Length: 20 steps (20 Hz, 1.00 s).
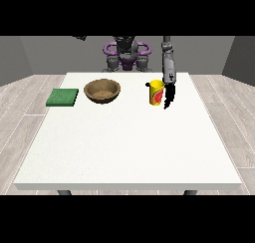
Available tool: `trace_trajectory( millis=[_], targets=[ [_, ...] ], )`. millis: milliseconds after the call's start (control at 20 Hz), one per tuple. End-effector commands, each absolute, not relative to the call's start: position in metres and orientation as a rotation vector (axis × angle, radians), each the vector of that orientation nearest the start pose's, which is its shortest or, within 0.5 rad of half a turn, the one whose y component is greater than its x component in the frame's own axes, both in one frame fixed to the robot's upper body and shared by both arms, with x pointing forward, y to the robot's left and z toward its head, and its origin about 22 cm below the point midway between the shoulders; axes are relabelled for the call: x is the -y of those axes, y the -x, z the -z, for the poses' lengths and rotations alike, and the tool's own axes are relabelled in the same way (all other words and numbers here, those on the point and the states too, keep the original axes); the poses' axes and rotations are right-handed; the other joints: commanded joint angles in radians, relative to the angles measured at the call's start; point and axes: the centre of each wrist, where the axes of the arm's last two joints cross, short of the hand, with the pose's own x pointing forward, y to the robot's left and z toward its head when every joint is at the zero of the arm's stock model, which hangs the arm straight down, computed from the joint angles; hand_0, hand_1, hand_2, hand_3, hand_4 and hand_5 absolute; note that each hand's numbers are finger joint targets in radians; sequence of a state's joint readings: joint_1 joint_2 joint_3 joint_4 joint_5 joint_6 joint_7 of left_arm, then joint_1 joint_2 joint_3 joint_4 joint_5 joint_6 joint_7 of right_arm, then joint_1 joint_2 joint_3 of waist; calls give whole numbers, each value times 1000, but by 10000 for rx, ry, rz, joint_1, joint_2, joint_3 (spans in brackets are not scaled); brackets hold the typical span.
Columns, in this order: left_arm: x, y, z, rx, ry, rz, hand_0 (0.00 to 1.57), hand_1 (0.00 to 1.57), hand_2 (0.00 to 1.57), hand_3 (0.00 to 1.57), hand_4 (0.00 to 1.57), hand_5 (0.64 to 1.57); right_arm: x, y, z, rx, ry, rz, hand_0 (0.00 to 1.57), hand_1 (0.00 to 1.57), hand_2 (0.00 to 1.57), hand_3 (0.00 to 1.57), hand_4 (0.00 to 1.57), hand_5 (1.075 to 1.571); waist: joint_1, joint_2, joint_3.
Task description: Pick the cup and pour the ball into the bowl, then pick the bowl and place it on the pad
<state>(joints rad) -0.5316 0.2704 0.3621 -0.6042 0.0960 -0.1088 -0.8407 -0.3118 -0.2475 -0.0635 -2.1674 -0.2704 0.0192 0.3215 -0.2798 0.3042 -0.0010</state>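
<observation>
We see a white desk [129, 147] with 3 things on it, all set in a row near its far edge, the edge closest to the robot. At the far corner on the view's left lies a flat green pad [62, 97]. Just beside it, toward the middle of the far edge, sits a brown wooden bowl [102, 90], apart from the pad and upright. Farther along, toward the view's right, stands a yellow cup [156, 92] with a red mark on its side, upright on the desk. We cannot see the ball; the cup's inside is hidden from this angle.

The robot hand at the view's right [169, 95] hangs down from a grey arm [168, 62] that reaches over the far edge. This robot hand is right against the cup's right side, with its dark fingers pointing down toward the desk and something dark showing at the cup's rim on the other side. We cannot tell whether the fingers wrap the cup or only lie beside it.

Between cup and bowl the desk surface is bare, and so is the stretch between bowl and pad. Of the other robot hand only a small dark part shows, at the view's top edge, left of the middle.
</observation>
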Motion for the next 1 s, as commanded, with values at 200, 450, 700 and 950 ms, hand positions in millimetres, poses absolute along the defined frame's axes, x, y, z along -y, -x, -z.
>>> trace_trajectory(
  millis=[200, 450, 700, 950],
  targets=[
    [-350, -334, 52, 20698, -5052, 329, 1317, 1317, 1571, 1571, 1039, 1487, 256, -214, -240, 21914, -1969, -2449, 0, 0, 0, 0, 0, 1559, -501, 737, -3],
    [-303, -352, 49, 20309, -4795, 1248, 1335, 1335, 1571, 1571, 1053, 1478, 279, -235, -216, 20862, -1509, -1449, 0, 0, 0, 0, 105, 1559, 193, -495, 14],
    [-294, -367, 30, 19717, -6428, 2922, 1354, 1354, 1571, 1571, 1118, 1499, 287, -243, -201, 19830, -1466, -1309, 0, 0, 0, 0, 185, 1557, 354, -1545, 22],
    [-254, -378, 29, 18830, -7884, 4524, 1394, 1394, 1571, 1571, 1096, 1526, 275, -244, -185, 19524, -1852, -1186, 0, 0, 0, 0, 238, 1560, 182, -1915, 22]
  ],
)
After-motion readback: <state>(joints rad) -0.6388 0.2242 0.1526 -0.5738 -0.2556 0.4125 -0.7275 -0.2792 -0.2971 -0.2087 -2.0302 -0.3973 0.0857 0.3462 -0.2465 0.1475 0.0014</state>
